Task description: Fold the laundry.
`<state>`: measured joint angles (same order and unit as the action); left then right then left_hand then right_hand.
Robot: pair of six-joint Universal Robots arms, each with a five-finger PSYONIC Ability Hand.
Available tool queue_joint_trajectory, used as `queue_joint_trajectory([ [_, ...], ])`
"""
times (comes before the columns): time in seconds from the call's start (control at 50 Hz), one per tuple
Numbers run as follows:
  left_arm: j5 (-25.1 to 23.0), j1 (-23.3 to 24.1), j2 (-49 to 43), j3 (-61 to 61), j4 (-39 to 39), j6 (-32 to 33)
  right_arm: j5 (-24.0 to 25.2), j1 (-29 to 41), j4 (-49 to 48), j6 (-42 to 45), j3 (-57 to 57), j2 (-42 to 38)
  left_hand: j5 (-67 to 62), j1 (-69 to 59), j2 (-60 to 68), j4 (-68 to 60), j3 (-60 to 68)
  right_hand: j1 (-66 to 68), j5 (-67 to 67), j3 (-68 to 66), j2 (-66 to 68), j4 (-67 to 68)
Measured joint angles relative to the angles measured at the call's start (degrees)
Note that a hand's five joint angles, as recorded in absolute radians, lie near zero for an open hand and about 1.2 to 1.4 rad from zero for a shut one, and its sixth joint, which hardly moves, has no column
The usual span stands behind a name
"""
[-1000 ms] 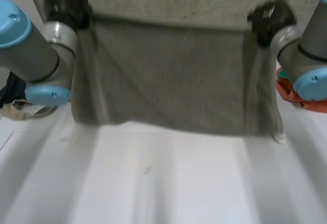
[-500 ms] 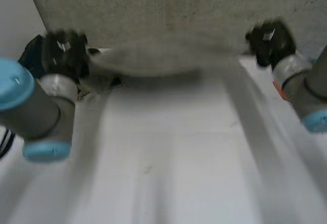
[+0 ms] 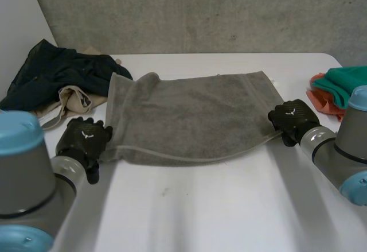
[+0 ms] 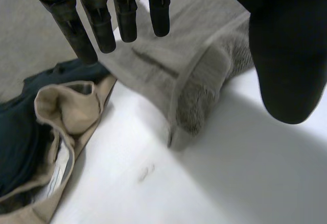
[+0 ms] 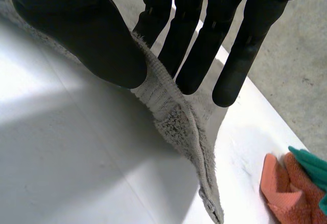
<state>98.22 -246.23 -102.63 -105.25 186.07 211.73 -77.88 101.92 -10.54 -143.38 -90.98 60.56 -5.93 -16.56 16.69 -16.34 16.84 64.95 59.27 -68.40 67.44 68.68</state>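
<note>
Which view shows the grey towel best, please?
The head view: the whole grey towel lies spread on the table between the left hand and right hand. The left wrist view shows one corner under the open left hand; the right wrist view, a corner pinched by the right hand.

This looks like a robot test bench in a lab, not a home. The work surface is a bare white table [image 3: 200,206]. A plain grey concrete floor lies beyond its far edge, and a blank white wall [image 3: 17,11] shows at the far left. Two machine arms with grey joints and light-blue caps reach in from the near side, the left arm [image 3: 23,171] and the right arm [image 3: 338,154]. The only household things are laundry samples. A grey towel [image 3: 195,117] is spread in the middle. A heap of dark clothes [image 3: 51,71] lies with a beige garment [image 3: 69,100] at the far left. A small stack of teal and orange cloths [image 3: 338,88] sits at the right edge.
</note>
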Motion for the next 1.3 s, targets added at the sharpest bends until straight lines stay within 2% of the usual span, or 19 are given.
queue_joint_trajectory([
  [0.18,-15.9,-7.3,1.9,7.8,-7.2,2.6,0.2,1.1,-0.9,0.2,-1.1,0.5,-1.3,-0.3,0.3,-0.5,-0.2,0.0,0.0,0.0,0.0,0.0],
  [0.26,-19.9,-9.6,-0.7,12.1,-9.8,4.5,0.2,1.2,-0.9,0.3,-1.2,0.4,-3.0,-2.3,2.0,-2.4,1.7,0.0,0.0,0.0,0.0,0.0],
  [0.36,-21.4,-11.5,-4.9,16.8,-15.8,8.2,0.2,0.9,-0.9,0.6,-1.2,0.2,-4.5,-3.6,3.6,-4.0,3.4,0.0,0.0,0.0,0.0,0.0],
  [0.46,-21.6,-12.4,-7.4,18.9,-22.0,10.2,0.1,0.2,-0.9,1.0,-1.2,0.1,-8.6,-7.9,7.6,-8.0,7.4,0.0,0.0,0.0,0.0,0.0],
  [0.56,-20.9,-12.2,-7.7,18.6,-24.4,8.6,0.2,-0.3,-0.9,1.6,-1.1,0.0,-9.9,-8.5,8.7,-9.3,8.6,0.0,0.0,0.0,0.0,0.0],
  [0.72,-17.3,-11.0,-9.6,16.6,-21.5,3.9,0.3,-0.1,-0.5,1.5,-1.1,-0.2,-12.8,-11.5,11.6,-12.3,11.5,0.0,0.0,0.0,0.0,0.0],
  [0.84,-14.7,-10.1,-12.4,15.7,-17.2,2.5,0.4,-0.2,-0.5,0.8,-1.0,-0.3,-19.5,-19.2,18.6,-19.2,18.4,0.0,0.0,0.0,0.0,0.0],
  [0.88,-14.2,-9.8,-13.3,15.4,-15.8,2.3,0.5,-0.3,-0.5,0.3,-0.9,-0.4,-23.3,-23.8,22.9,-23.1,22.7,0.0,0.0,0.0,0.0,0.0],
  [0.9,-13.9,-9.6,-13.8,15.3,-14.9,2.3,0.6,-0.4,-0.5,0.0,-0.8,-0.4,-30.0,-31.0,29.9,-29.8,29.2,0.0,0.0,0.0,0.0,0.0],
  [0.94,-13.6,-9.3,-14.3,15.3,-13.9,2.4,0.7,-0.5,-0.5,-0.6,-0.7,-0.5,-31.3,-32.3,31.2,-31.1,30.6,0.0,0.0,0.0,0.0,0.0],
  [0.96,-13.3,-9.1,-14.6,15.2,-13.1,2.4,0.7,-0.6,-0.5,-1.0,-0.6,-0.5,-41.6,-42.7,41.1,-41.5,40.9,0.0,0.0,0.0,0.0,0.0],
  [0.98,-13.2,-9.1,-14.7,15.2,-12.7,2.5,0.8,-0.6,-0.5,-1.2,-0.6,-0.5,-41.6,-42.7,41.1,-41.5,40.9,0.0,0.0,0.0,0.0,0.0],
  [1.0,-12.7,-9.0,-14.9,15.2,-11.7,2.5,0.8,-0.7,-0.5,-1.8,-0.5,-0.6,-49.4,-49.5,49.0,-49.5,48.7,0.0,0.0,0.0,0.0,0.0],
  [1.06,-11.6,-8.9,-15.1,15.1,-9.7,2.6,0.9,-1.0,-0.3,-3.1,-0.1,-0.7,-50.8,-49.7,51.2,-51.7,50.9,0.0,-0.4,0.2,-0.1,-0.3],
  [1.12,-10.2,-8.8,-15.1,14.9,-7.4,2.6,1.0,-1.4,0.1,-5.0,0.5,-0.8,-50.8,-49.7,51.7,-52.3,51.4,-4.5,-8.1,7.4,-7.3,-7.6],
  [1.14,-9.6,-8.8,-15.0,14.8,-6.5,2.6,1.0,-1.8,0.6,-6.3,0.9,-0.8,-50.8,-49.7,51.7,-52.3,51.4,-10.9,-14.8,14.2,-13.6,-14.0],
  [1.22,-8.2,-9.0,-14.7,14.8,-4.3,2.5,1.2,-3.3,3.5,-11.1,2.8,-0.6,-50.8,-49.7,51.7,-52.3,51.4,-20.9,-26.0,24.3,-23.8,-24.7],
  [1.3,-7.6,-9.2,-14.5,15.4,-3.3,2.4,2.4,-5.5,7.6,-16.3,4.9,-0.1,-50.9,-49.7,51.7,-52.3,51.4,-24.3,-30.3,27.9,-26.0,-28.6],
])
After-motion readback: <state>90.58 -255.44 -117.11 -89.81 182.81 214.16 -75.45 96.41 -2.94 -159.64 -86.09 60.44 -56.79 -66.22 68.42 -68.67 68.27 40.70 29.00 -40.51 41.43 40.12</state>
